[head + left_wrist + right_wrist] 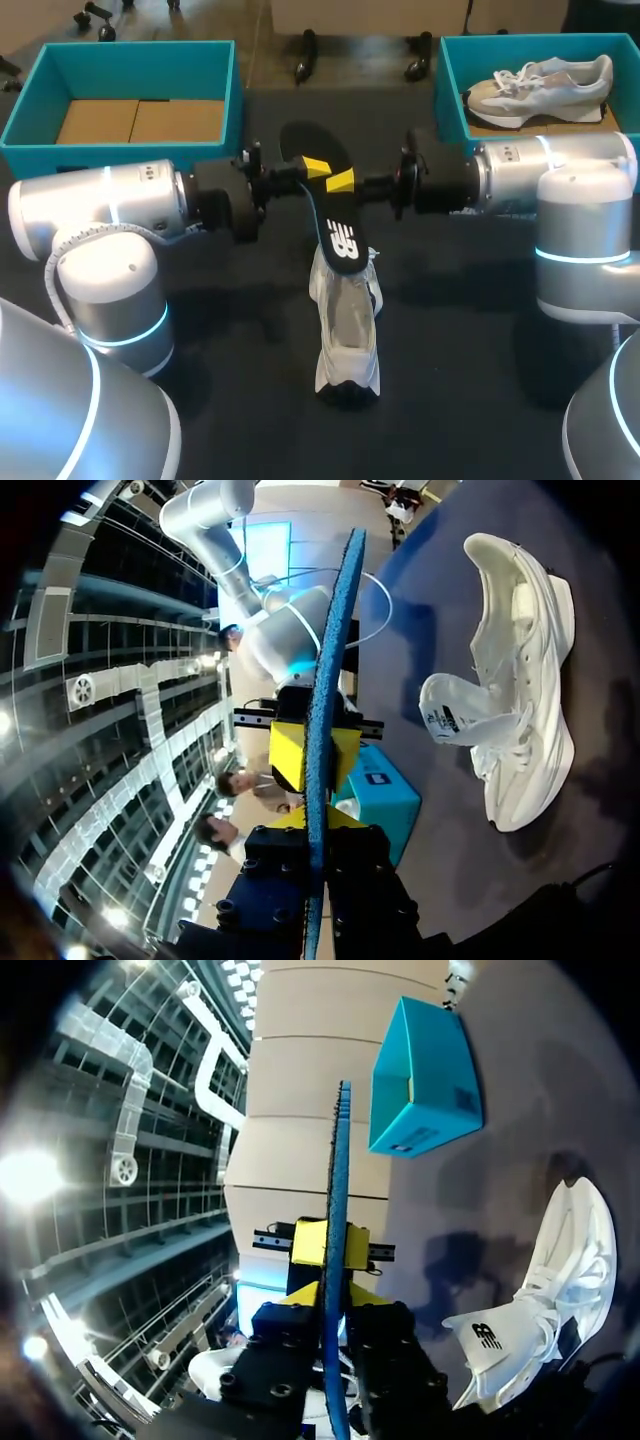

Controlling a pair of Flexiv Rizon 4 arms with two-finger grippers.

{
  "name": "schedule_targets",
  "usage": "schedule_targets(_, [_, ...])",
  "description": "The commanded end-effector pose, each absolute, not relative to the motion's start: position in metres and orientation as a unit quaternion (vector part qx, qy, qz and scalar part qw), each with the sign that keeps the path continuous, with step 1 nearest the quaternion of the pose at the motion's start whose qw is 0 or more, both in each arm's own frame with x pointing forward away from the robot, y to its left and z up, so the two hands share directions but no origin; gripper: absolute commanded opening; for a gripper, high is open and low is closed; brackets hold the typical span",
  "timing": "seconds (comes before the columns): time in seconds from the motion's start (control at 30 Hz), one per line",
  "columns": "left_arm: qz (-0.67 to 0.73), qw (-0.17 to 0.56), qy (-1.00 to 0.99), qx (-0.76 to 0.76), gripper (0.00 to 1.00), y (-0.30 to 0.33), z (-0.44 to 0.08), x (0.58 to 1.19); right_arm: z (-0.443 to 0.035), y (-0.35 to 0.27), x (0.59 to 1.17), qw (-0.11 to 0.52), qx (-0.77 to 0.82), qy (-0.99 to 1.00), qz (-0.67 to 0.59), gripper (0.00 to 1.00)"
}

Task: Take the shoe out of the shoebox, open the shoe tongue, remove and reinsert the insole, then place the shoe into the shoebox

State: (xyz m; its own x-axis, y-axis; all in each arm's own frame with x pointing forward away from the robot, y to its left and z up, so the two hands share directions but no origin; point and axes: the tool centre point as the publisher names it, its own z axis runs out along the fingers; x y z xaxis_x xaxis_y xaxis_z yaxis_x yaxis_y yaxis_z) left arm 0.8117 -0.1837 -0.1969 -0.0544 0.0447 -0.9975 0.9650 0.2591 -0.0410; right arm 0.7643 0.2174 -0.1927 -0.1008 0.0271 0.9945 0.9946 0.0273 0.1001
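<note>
A black insole with a white logo hangs upright over the middle of the table, above a white shoe that lies with its tongue pulled open. My left gripper is shut on the insole's upper part from the left. My right gripper meets it from the right, fingers slightly parted on either side of the insole. In the left wrist view the insole runs edge-on through my gripper, with the shoe beside it. The right wrist view shows the insole edge-on in my gripper and the shoe below.
A teal shoebox lined with brown cardboard stands at the back left. A second teal box at the back right holds another pale shoe. Both arms span the table's middle.
</note>
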Motion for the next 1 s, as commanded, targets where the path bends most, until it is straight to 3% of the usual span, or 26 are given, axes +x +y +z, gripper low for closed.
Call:
schedule_targets(0.03, [-0.435,0.532,0.587,0.429,0.00,-0.174,-0.194,0.804,-0.188,0.205,0.761,0.463,-0.464,-0.550,-0.517,1.00])
schedule_targets(0.2, [-0.450,0.513,0.593,0.427,0.00,-0.159,-0.190,0.794,-0.190,0.181,0.759,0.443,-0.439,-0.585,-0.518,1.00])
schedule_targets(0.3, [-0.457,0.499,0.598,0.429,0.00,-0.151,-0.187,0.786,-0.194,0.174,0.755,0.389,-0.461,-0.654,-0.457,1.00])
schedule_targets(0.73, [-0.500,0.414,0.626,0.432,0.00,-0.137,-0.196,0.743,-0.194,0.174,0.755,0.389,-0.461,-0.654,-0.457,1.00])
schedule_targets(1.0, [-0.533,0.356,0.639,0.425,0.00,-0.134,-0.201,0.718,-0.181,0.150,0.751,0.345,-0.369,-0.804,-0.314,1.00])
